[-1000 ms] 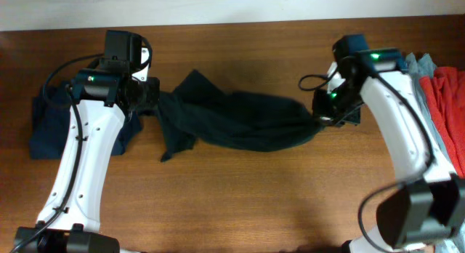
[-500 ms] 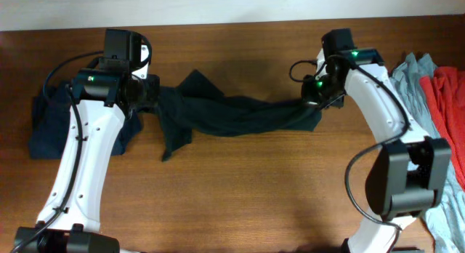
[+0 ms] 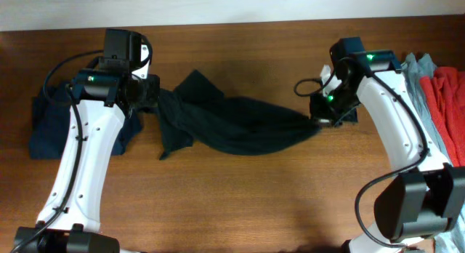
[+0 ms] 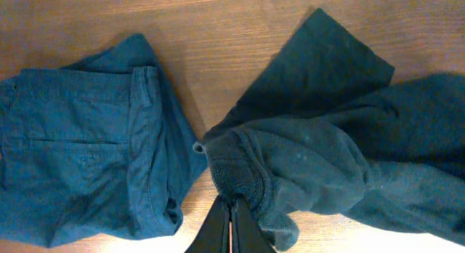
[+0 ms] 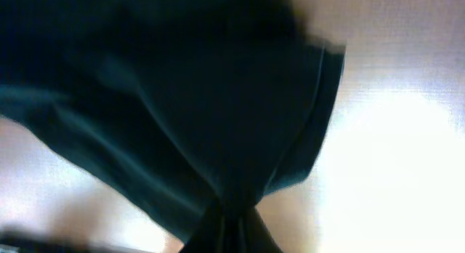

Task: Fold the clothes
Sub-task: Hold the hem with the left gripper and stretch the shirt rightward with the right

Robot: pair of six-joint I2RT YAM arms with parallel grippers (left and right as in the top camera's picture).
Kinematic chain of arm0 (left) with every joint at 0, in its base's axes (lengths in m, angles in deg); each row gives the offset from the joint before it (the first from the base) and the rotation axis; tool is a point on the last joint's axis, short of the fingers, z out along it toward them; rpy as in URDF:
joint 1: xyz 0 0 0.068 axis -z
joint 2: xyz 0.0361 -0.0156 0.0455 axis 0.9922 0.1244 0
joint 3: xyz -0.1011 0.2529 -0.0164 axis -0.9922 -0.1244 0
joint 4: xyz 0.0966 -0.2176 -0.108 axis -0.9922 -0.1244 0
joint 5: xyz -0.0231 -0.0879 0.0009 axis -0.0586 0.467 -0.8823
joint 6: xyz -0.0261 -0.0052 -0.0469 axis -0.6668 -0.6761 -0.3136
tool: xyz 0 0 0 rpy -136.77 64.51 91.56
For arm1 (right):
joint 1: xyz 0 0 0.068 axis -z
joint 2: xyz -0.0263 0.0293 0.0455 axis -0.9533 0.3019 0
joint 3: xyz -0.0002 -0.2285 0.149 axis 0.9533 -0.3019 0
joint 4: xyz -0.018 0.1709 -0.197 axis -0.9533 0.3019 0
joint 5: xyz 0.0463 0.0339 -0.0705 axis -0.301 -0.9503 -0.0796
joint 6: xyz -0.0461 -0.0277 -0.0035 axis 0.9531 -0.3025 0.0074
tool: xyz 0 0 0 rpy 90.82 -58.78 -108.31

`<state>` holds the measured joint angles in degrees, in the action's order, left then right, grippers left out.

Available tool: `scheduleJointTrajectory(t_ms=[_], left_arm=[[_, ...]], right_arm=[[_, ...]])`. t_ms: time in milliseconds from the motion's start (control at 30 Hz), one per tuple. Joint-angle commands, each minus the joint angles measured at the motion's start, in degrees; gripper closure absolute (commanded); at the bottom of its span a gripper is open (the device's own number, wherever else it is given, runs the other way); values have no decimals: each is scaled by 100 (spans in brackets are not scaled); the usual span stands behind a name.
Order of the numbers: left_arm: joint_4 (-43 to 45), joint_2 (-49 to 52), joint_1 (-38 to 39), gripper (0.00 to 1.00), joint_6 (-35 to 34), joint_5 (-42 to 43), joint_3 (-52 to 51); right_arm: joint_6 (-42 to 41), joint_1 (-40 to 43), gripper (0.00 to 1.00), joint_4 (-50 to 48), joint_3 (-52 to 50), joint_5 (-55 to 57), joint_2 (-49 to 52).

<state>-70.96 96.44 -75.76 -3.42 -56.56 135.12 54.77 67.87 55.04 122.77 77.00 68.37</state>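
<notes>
Seen from overhead, the dark garment (image 3: 240, 126) hangs stretched in a sagging band across the middle of the tabletop (image 3: 240, 202), one loose flap spread above its left part and another trailing below. The left hand (image 3: 151, 98) pinches the dark garment's left end and the right hand (image 3: 318, 120) its right end, each closed tight on bunched cloth. A navy garment (image 3: 47, 129) lies flat to the left of the dark garment, partly under the left arm. Well to the dark garment's right, at the edge of view, a grey-blue garment (image 3: 416, 66) and a red garment (image 3: 445, 97) lie heaped together. In the left wrist view, the two fingers meet with no gap on a thick ribbed edge of the dark garment; the navy garment, showing seams and a pocket line, lies just left of that edge, touching it. The right wrist view is blurred: dark folds converge into the clamped fingers at the bottom, with bright tabletop on the right.
</notes>
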Motion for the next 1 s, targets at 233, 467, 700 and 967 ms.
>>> scheduleJointTrajectory(t_ms=[233, 467, 700, 967], left_arm=[[76, -42, -24, 99, 92, 155, 17], [76, -42, -24, 99, 92, 168, 17], [118, -42, -24, 98, 92, 168, 17], [162, -42, -24, 98, 92, 173, 17]], right_arm=[[-155, -28, 20, -2315, 24, -28, 1290], [-153, -26, 22, -1464, 11, 151, 1305], [-251, -151, 31, -1029, -337, 63, 1305], [-999, -365, 71, -3001, -1445, -553, 1305]])
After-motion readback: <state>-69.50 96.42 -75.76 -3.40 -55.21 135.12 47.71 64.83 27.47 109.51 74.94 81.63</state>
